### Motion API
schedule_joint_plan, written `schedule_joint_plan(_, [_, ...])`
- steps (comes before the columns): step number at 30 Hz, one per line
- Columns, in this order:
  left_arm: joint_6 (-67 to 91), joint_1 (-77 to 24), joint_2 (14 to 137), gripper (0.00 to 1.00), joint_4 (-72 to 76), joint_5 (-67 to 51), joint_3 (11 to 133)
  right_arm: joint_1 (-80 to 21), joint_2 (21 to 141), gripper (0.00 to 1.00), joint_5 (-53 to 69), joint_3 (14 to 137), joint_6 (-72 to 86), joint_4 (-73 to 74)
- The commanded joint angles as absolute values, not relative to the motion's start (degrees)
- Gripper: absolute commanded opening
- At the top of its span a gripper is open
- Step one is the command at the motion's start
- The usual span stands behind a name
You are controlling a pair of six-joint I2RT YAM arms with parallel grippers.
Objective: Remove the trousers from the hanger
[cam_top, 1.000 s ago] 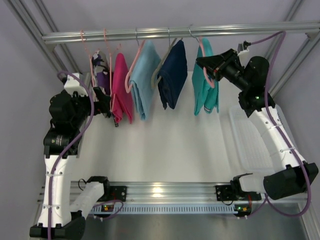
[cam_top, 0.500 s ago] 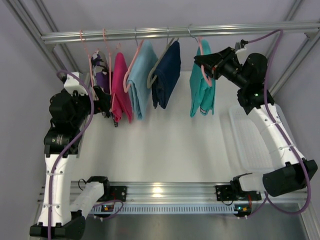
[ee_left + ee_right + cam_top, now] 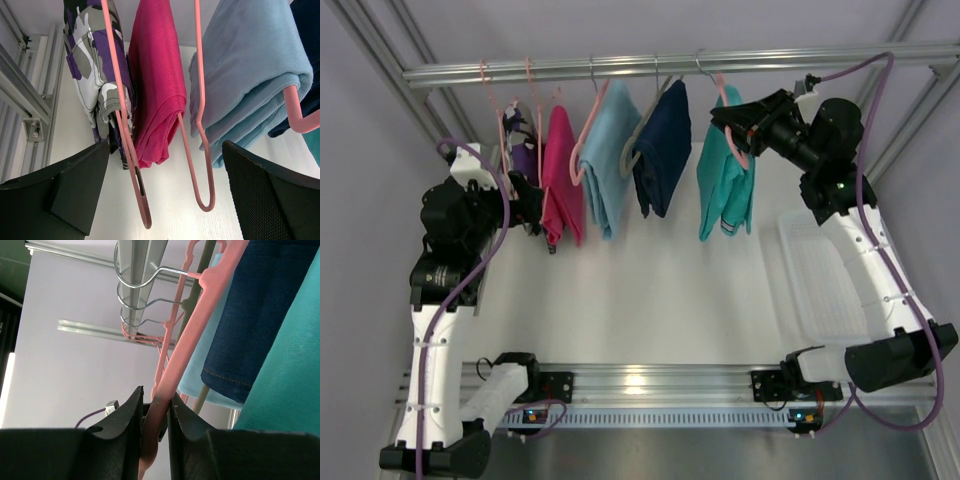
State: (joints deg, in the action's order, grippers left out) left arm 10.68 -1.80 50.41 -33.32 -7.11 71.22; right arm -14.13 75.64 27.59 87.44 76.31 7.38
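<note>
The teal trousers [image 3: 725, 190] hang folded over the salmon-pink hanger [image 3: 732, 135], whose silver hook [image 3: 704, 67] rests on the rail. My right gripper [image 3: 726, 120] is shut on the hanger's sloping arm from the right. In the right wrist view the two black fingers [image 3: 125, 420] pinch the pink hanger [image 3: 210, 300], with the trousers [image 3: 285, 385] at the right edge. My left gripper [image 3: 525, 200] stands open at the far left of the rack, well away from the trousers. In its wrist view the left gripper [image 3: 165, 170] has nothing clamped between its fingers.
The metal rail [image 3: 670, 65] also carries a sky-blue garment [image 3: 610, 160], a navy garment [image 3: 665, 150], a magenta garment [image 3: 562, 175] and a purple patterned one [image 3: 525, 160]. Two pink hanger loops [image 3: 202, 190] dangle between the left fingers. A clear plastic tray [image 3: 820, 290] lies on the right.
My right gripper has barely moved, and the hanger and trousers hang in about the same place. The navy garment swayed left and back. The left arm has stayed still.
</note>
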Motion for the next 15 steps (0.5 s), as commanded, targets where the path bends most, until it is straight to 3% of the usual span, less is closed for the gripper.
schedule_joint_plan(1, [10.81, -1.49, 50.01, 0.99, -29.44, -8.09, 71.37, -13.18, 71.72, 0.0, 21.71, 100.11, 69.26, -28.66])
schedule_joint_plan(10, [9.58, -1.49, 49.04, 0.99, -29.71, -7.56, 70.93, -13.36, 70.05, 0.0, 26.36, 88.51, 63.72, -25.31])
schedule_joint_plan(15, [9.32, -1.58, 49.13, 0.99, -29.71, -7.29, 70.93, -13.8, 69.7, 0.3, 27.6, 84.82, 62.41, -25.31])
